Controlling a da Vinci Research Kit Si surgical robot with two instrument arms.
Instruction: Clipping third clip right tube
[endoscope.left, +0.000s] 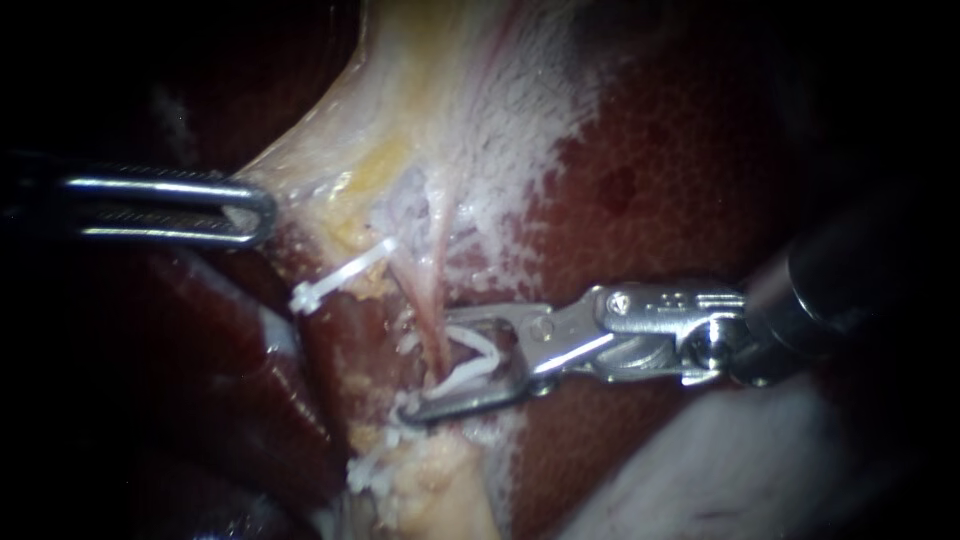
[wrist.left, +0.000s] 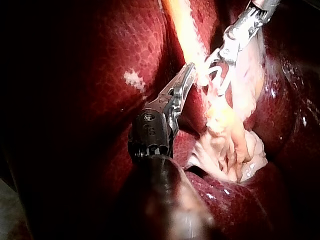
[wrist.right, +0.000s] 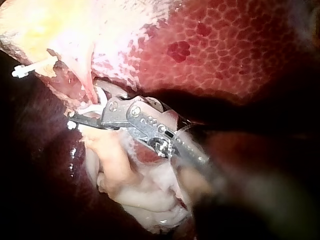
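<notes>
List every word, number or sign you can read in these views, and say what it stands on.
None can be read.
Slender silver right instrument, on its hinge: tiny stamped marks, too small to read.
Dark left instrument, on its wrist: marks, blurred.
Open white plastic clip, dark red liver, pale yellowish tissue: no writing.

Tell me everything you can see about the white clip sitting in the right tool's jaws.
The clip is white and plastic-looking: two slim legs joined in a V, open and unlatched. It sits in the right tool, between its jaws, one leg along each jaw, mouth facing away from the shaft. The pink tube runs into that mouth. A closed clip lies farther up the tissue, apart from it.
</notes>
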